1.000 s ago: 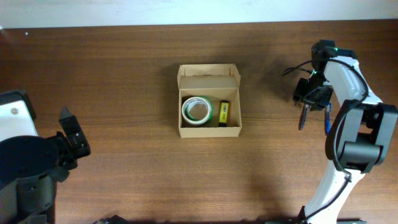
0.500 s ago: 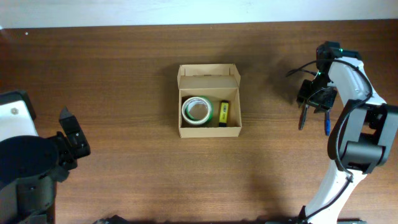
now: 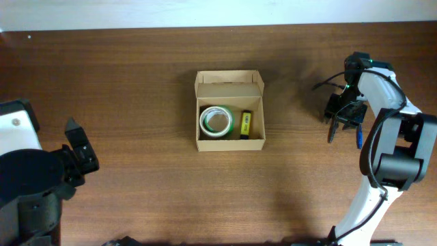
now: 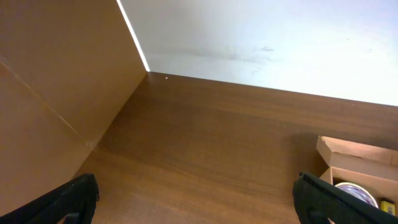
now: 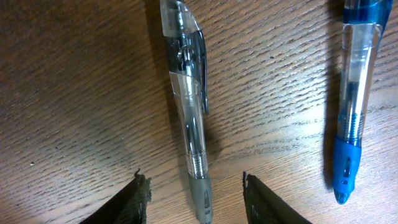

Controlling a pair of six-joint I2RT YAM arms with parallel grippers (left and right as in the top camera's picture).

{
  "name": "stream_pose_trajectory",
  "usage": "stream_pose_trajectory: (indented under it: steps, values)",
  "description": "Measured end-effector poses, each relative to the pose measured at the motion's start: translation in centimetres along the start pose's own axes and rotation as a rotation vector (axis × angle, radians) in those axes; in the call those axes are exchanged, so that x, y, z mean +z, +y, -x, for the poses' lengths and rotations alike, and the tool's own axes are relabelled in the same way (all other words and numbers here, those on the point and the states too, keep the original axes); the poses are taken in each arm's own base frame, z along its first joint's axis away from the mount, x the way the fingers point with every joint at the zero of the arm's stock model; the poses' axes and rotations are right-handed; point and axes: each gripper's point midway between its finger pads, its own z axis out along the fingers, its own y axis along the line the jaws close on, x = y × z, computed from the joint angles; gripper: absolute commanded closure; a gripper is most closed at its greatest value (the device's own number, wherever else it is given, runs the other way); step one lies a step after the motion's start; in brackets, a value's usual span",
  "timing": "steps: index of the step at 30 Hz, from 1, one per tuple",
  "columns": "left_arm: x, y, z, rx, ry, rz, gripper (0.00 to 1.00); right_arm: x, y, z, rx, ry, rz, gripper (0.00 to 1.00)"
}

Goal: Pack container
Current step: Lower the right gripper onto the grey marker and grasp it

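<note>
The container [image 3: 230,141] is a small tan cardboard box, lid open at the back, in the middle of the table. Inside lie a green-and-white tape roll [image 3: 216,121] and a small yellow item [image 3: 245,123]. It also shows at the right edge of the left wrist view [image 4: 357,167]. My right gripper [image 5: 194,198] is open, fingers either side of a clear grey pen [image 5: 189,109] lying on the table; the pen [image 3: 332,130] shows overhead. A blue pen [image 5: 351,106] lies to its right [image 3: 359,137]. My left gripper [image 4: 198,198] is open and empty, far left.
The table's far edge meets a white wall [image 3: 205,12]. A brown panel [image 4: 56,81] stands at the left in the left wrist view. Bare wood lies between the box and both arms.
My right gripper has shifted slightly left and settled lower over the grey pen. The left arm and the box have not moved.
</note>
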Motion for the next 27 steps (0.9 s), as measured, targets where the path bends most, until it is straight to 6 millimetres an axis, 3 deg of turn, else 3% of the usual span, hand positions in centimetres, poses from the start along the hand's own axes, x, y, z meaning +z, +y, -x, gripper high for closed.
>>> stream_pose_trajectory:
  steps: [12, 20, 27]
  values:
    - [0.0, 0.0, 0.0, 0.000, 0.000, 0.000, 0.01, 1.5, 0.2, -0.6, -0.002, 0.009, 0.014, 0.58]
    - [0.0, 0.0, 0.0, 0.000, 0.000, 0.000, 0.01, 1.5, 0.4, -0.6, -0.012, 0.011, 0.026, 0.94]
    - [0.0, 0.0, 0.0, 0.000, 0.000, 0.000, 0.01, 1.5, 0.4, -0.6, -0.010, 0.012, 0.028, 0.96]
